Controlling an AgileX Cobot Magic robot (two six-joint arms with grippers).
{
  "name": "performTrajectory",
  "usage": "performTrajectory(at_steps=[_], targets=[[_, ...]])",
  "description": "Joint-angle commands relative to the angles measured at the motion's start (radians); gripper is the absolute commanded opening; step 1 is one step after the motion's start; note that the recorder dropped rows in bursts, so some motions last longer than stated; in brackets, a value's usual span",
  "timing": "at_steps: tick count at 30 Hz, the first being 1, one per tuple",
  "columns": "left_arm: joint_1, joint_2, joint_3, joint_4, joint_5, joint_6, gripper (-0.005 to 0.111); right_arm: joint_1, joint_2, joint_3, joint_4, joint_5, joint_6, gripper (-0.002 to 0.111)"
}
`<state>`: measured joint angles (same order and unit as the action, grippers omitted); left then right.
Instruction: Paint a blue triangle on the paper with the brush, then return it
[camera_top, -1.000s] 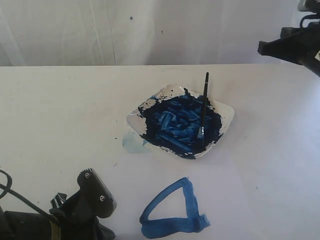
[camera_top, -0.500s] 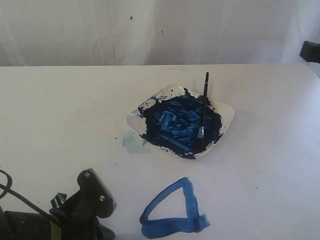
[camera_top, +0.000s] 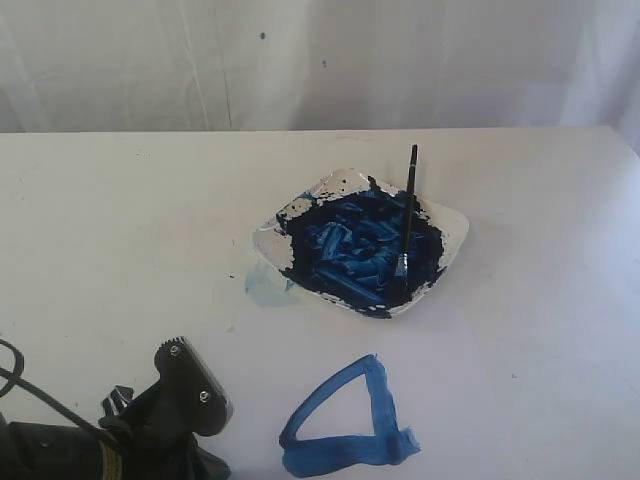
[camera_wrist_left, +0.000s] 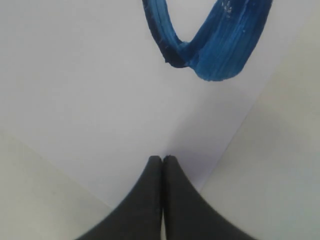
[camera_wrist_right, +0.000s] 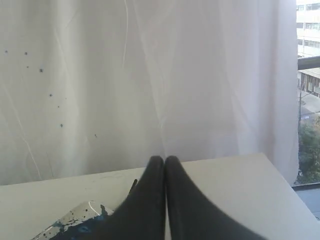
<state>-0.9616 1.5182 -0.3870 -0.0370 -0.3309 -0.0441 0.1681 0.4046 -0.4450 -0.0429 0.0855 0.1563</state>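
Exterior view: the brush (camera_top: 408, 215) is lying in the dish (camera_top: 455, 236), near the blue triangle (camera_top: 383, 405) on the paper (camera_top: 500, 400). Left wrist view: the left gripper (camera_wrist_left: 162, 159) is hovering over the paper, jaws pinched together. Right wrist view: the right gripper (camera_wrist_right: 164, 160) is facing the curtain (camera_wrist_right: 150, 75), jaws together, empty.

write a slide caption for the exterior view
Blue triangle painted on the paper; brush lying in the dish of blue paint.

- the brush (camera_top: 408, 210) is laid in the paint dish (camera_top: 456, 228), with its black handle propped on the far rim.
- the blue triangle (camera_top: 384, 405) is drawn in thick strokes on the flat white paper (camera_wrist_left: 90, 90).
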Motion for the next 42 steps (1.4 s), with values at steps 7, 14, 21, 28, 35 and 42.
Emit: performTrajectory(at_steps=[7,14,21,28,35,42], targets=[[0.003,0.005,0.007,-0.007,0.031,-0.001,0.0,-0.009,-0.134,0.003,0.021,0.244,0.008,0.0],[0.003,0.005,0.007,-0.007,0.031,-0.001,0.0,-0.009,-0.143,0.003,0.021,0.249,0.008,0.0],[0.003,0.005,0.007,-0.007,0.031,-0.001,0.0,-0.009,-0.143,0.003,0.019,0.248,0.001,0.0],[0.003,0.005,0.007,-0.007,0.031,-0.001,0.0,-0.009,-0.143,0.006,0.017,0.269,0.001,0.0],[0.003,0.005,0.007,-0.007,0.031,-0.001,0.0,-0.009,-0.159,0.087,0.013,0.293,-0.075,0.0],[0.003,0.005,0.007,-0.007,0.031,-0.001,0.0,-0.012,-0.228,0.199,0.011,0.233,-0.112,0.0]])
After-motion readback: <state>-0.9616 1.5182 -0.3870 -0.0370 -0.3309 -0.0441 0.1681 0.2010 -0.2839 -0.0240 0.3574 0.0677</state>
